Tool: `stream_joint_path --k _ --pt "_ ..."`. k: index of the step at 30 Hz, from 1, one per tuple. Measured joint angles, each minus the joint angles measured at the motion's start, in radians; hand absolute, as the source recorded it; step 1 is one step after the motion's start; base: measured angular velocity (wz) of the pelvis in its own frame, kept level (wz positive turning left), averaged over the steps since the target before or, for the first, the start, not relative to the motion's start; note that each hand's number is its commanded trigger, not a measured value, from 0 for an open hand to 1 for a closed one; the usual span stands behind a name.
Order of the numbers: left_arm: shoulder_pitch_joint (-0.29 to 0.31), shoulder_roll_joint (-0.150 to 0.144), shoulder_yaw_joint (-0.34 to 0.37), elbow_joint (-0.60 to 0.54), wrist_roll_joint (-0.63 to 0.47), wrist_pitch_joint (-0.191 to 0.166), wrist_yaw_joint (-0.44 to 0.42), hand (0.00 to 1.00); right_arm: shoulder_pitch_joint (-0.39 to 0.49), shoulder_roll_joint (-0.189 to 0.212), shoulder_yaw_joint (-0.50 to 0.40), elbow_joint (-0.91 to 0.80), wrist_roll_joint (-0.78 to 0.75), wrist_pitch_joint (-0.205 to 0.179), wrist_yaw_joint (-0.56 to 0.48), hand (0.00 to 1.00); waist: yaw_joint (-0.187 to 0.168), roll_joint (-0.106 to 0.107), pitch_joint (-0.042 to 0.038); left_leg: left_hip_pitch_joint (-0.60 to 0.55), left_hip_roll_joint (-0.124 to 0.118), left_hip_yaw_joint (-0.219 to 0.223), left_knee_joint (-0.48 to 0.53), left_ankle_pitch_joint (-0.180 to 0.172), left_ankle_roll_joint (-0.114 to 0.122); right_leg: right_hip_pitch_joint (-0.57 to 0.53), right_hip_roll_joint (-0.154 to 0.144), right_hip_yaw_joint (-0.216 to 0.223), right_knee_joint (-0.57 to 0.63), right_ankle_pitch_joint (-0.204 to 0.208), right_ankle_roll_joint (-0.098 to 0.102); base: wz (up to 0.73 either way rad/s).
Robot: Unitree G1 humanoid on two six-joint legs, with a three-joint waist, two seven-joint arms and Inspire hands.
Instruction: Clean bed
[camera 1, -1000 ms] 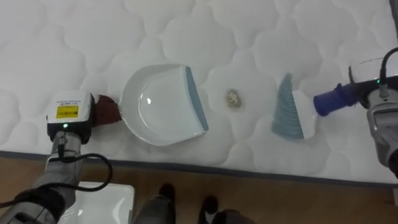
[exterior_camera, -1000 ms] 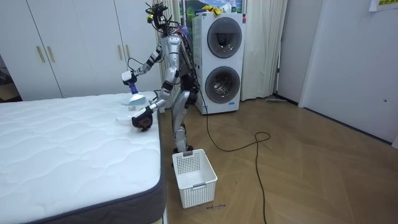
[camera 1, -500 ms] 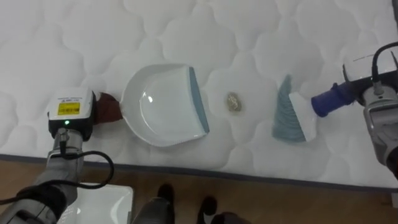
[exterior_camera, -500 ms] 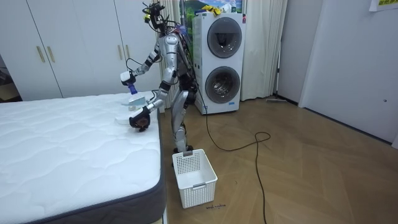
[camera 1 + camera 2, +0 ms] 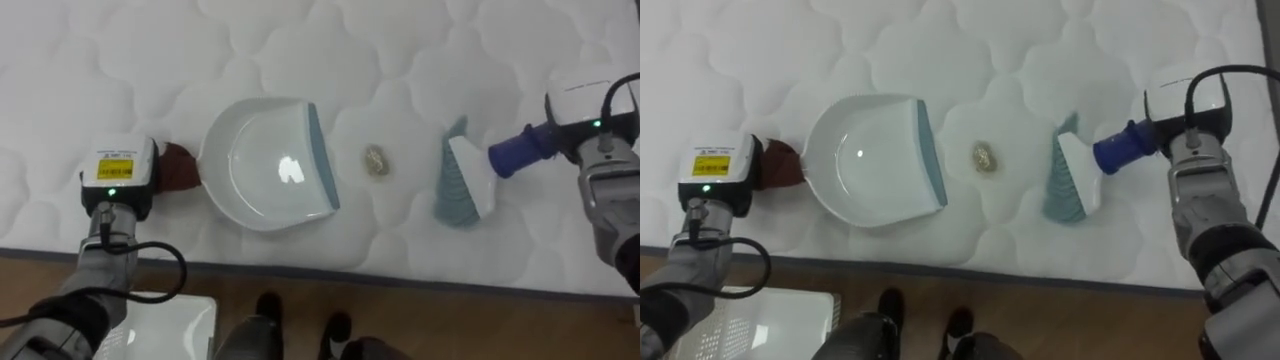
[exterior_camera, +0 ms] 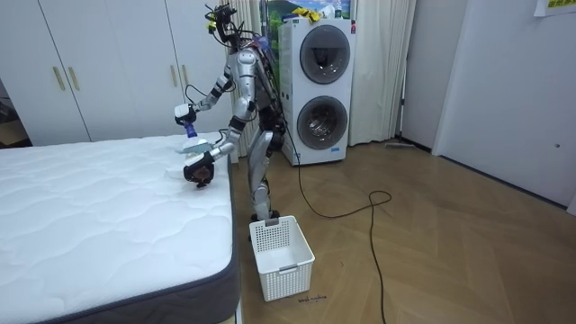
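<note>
Since a second ago the brush (image 5: 462,182) stands closer to the crumb (image 5: 375,160). Its bristles and the pan's (image 5: 265,165) lip face each other, with the crumb between them and touching neither, probably so that one sweep pushes it in. The left hand (image 5: 118,178) is at the pan's handle and the right hand (image 5: 590,100) at the brush's. Both grips are hidden, so I cannot tell them. The crumb is small, pale brown and lumpy, near the bed's (image 5: 300,40) near edge.

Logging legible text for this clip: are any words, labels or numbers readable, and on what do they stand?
Yellow label on the back of the left hand: print too small to read.
Stacked washing machines: nothing readable.
Wall sign: cut off, unreadable.
No other text.
</note>
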Motion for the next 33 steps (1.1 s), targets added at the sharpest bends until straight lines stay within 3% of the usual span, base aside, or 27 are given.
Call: stream_joint_path --k 4,5,8,13,25,27,33 --pt "0.0 -0.002 -0.001 -0.026 0.025 0.003 0.0 1.0 0.005 0.04 -0.078 -0.03 0.039 -0.024 -0.06 1.0 -0.004 0.023 -0.0015 0.002 0.0 0.001 0.0 0.0 0.0 0.0 -0.001 -0.005 0.001 0.0 0.0 0.0" --pt "0.0 -0.005 -0.001 -0.03 0.036 0.005 -0.001 1.0 0.005 0.067 -0.112 -0.052 0.047 -0.021 -0.084 1.0 -0.005 0.035 -0.0015 0.002 -0.001 0.001 0.001 0.0 0.0 0.0 -0.002 -0.006 0.001 0.0 0.0 0.0" --pt "0.004 -0.018 -0.001 -0.046 0.052 0.006 -0.011 1.0 0.024 0.1 -0.122 -0.094 0.052 -0.025 -0.096 1.0 0.001 0.051 -0.0037 0.012 -0.011 -0.002 -0.022 0.012 -0.001 0.0 -0.011 -0.008 0.003 -0.001 0.0 0.08" --pt "0.017 -0.041 0.001 -0.058 0.062 0.03 -0.051 1.0 0.056 0.124 -0.123 -0.156 0.062 -0.027 -0.096 1.0 0.005 0.055 -0.0078 0.025 -0.02 -0.004 -0.044 0.024 -0.003 0.001 -0.019 -0.011 0.003 -0.001 0.0 0.04" --pt "0.036 -0.041 0.001 -0.078 0.062 0.034 -0.111 1.0 0.098 0.131 -0.12 -0.199 0.067 -0.026 -0.056 1.0 0.006 0.056 -0.0189 0.044 -0.018 0.0 -0.047 0.025 -0.003 0.022 -0.019 -0.01 0.001 -0.001 0.0 0.0" --pt "0.058 -0.042 0.001 -0.078 0.062 0.032 -0.118 1.0 0.119 0.141 -0.118 -0.199 0.078 -0.026 -0.046 1.0 0.006 0.052 -0.0335 0.047 -0.018 0.003 -0.049 0.026 -0.003 0.024 -0.018 -0.008 0.001 -0.001 0.0 -0.02" --pt "0.065 -0.042 0.001 -0.078 0.062 0.028 -0.118 1.0 0.134 0.165 -0.118 -0.199 0.104 -0.028 -0.028 1.0 0.005 0.052 -0.0343 0.051 -0.019 0.003 -0.049 0.028 -0.003 0.028 -0.018 -0.007 0.0 -0.003 -0.002 0.0"
